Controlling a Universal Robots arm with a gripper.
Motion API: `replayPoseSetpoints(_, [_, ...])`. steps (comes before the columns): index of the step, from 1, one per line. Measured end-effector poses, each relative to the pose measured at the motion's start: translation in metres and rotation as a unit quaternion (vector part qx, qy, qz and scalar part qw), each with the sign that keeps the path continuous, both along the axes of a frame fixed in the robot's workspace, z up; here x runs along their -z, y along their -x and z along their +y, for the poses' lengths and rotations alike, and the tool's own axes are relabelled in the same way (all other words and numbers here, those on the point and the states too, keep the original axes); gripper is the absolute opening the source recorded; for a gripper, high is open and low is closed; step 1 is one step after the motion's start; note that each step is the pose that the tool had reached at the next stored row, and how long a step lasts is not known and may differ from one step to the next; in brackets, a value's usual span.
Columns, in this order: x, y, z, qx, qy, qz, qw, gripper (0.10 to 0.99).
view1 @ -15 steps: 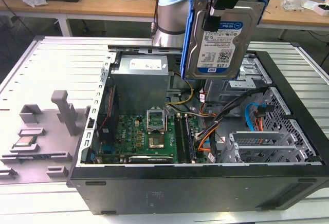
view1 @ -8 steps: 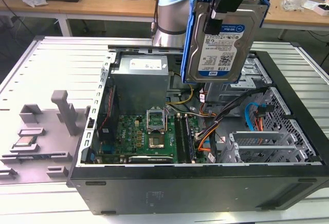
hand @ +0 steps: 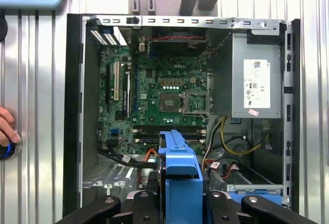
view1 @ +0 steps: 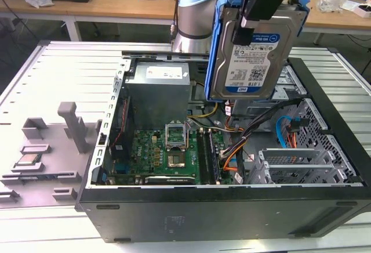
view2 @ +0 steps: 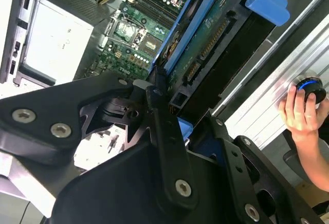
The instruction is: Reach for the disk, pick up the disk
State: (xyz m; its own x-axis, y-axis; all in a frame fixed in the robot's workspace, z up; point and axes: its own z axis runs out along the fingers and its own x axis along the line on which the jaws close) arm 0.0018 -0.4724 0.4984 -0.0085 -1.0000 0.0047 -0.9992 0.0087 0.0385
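The gripper (view1: 255,18) is clamped on the disk (view1: 252,58) and holds it up in the air, above the open computer case (view1: 324,143). In the exterior view the black fingers pinch the disk near its top edge, and the disk hangs down with its label facing the camera. In the second wrist view the gripper (view2: 164,100) squeezes the disk (view2: 205,44) from both flat sides, and the blue frame (view2: 264,0) runs along its edges. In the first wrist view the blue frame (hand: 179,172) sticks out between the black gripper parts.

The disk looks stiff and hard, like a flat metal box. It is probably a bit heavy for its size. The metal sides look smooth, so it could slip if the squeeze is weak. It is also easy to hurt inside, so it should not bump or drop. A good place to hold seems to be across the flat sides, where the gripper is now.

Below it sits the green board (view1: 168,151) and the grey power box (view1: 159,93). A person's hand (view2: 300,113) rests on a round knob (view2: 311,88) outside the case.
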Motion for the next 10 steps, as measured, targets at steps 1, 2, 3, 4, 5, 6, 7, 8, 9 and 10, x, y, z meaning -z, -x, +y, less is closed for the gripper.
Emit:
replayPoseSetpoints(1, [0.0000,0.0000,-0.0024,0.000,0.0000,0.0000,1.0000,0.365])
replayPoseSetpoints(2, [0.0000,0.0000,-0.0047,0.000,0.0000,0.0000,1.0000,0.365])
replayPoseSetpoints(3, [0.0000,0.0000,-0.0073,0.000,0.0000,0.0000,1.0000,0.365])
replayPoseSetpoints(4, [0.0001,0.0000,-0.0093,0.000,0.0000,0.0000,1.0000,0.365])
replayPoseSetpoints(5, [0.0001,0.0000,-0.0104,0.000,0.0000,0.0000,1.0000,0.365])
replayPoseSetpoints(6, [0.0001,0.0000,-0.0128,0.000,0.0000,0.0000,1.0000,0.365])
replayPoseSetpoints(7, [0.0001,0.0000,-0.0144,0.000,0.0000,0.0000,1.0000,0.365])
replayPoseSetpoints(8, [0.0002,0.0000,-0.0158,0.000,0.0000,0.0000,1.0000,0.365])
replayPoseSetpoints(9, [0.0002,0.0000,-0.0170,0.000,0.0000,0.0000,1.0000,0.365])
replayPoseSetpoints(10, [0.0002,0.0000,-0.0182,0.000,0.0000,0.0000,1.0000,0.365])
